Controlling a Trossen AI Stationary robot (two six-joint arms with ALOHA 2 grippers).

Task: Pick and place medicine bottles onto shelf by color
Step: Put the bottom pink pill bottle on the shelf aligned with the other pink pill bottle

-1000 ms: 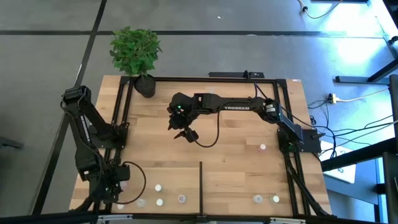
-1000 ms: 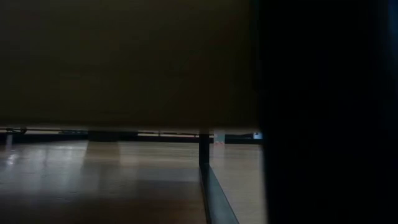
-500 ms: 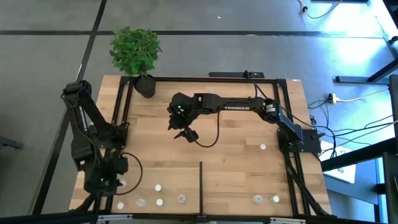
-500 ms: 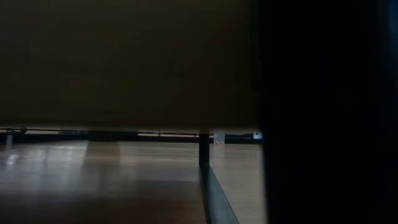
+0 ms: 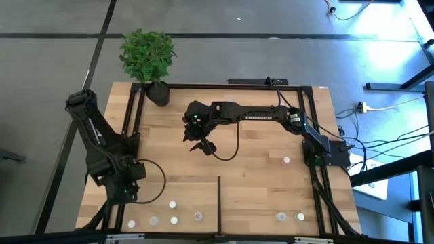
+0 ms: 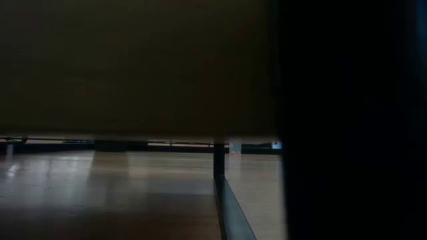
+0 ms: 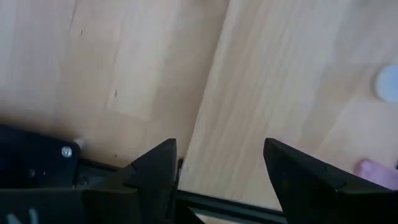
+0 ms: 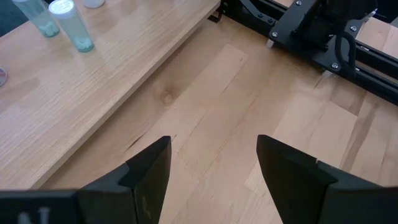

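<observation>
Several tiny medicine bottles (image 5: 173,203) with white or pinkish tops stand on the shelf (image 5: 258,203), the raised light-wood strip along the table's near edge. Another bottle (image 5: 285,160) stands on the tabletop to the right. My left gripper (image 5: 127,193) hangs open over the shelf's left end, pointing steeply down. Its wrist view shows bare wood between the fingers (image 7: 217,149), with a white top (image 7: 388,84) and a pinkish one (image 7: 376,171) off to the side. My right gripper (image 5: 203,146) waits open over the table's middle (image 8: 214,146), holding nothing.
A black divider bar (image 5: 218,203) splits the shelf. A potted plant (image 5: 149,57) stands at the far left corner. Black rails (image 5: 132,129) frame the table. Two clear bottles (image 8: 71,25) show on the shelf in the right wrist view. Something dark and close fills most of the low view.
My left gripper has moved away from the table's near left corner, toward the far edge and a little to the right, tipping somewhat as it went. Its fingers stay open. The right arm has kept still.
</observation>
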